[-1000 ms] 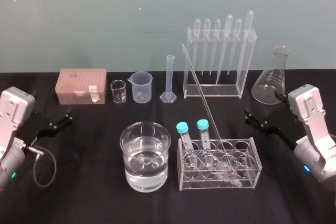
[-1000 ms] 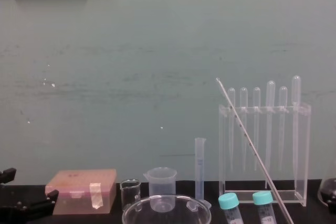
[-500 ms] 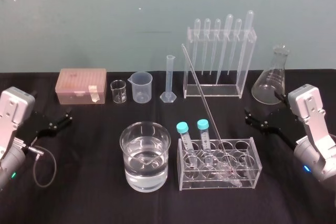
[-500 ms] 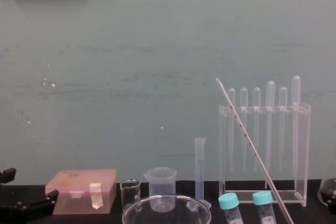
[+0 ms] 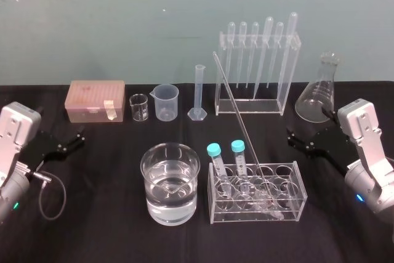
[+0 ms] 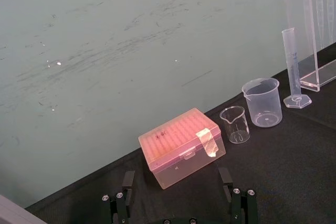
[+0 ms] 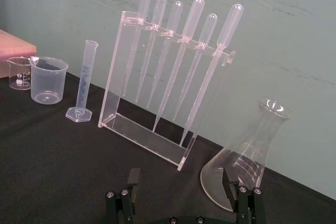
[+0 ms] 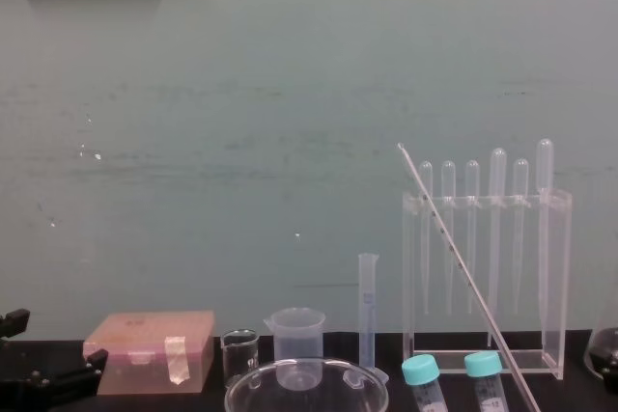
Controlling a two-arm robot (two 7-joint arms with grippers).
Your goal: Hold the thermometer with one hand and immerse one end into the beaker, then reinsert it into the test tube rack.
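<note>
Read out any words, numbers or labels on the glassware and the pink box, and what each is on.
Nothing can be read.
Graduated cylinder: blue scale marks, too small.
Small glass beaker: printed marks, blurred.
Erlenmeyer flask: white scale, blurred.
Pink box: dark lid marks, blurred.

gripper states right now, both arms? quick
Left gripper: open, holding nothing, parked on the left.
Right gripper: open, holding nothing, parked on the right.

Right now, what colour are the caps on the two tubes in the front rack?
Teal caps, clearest in the head view.
</note>
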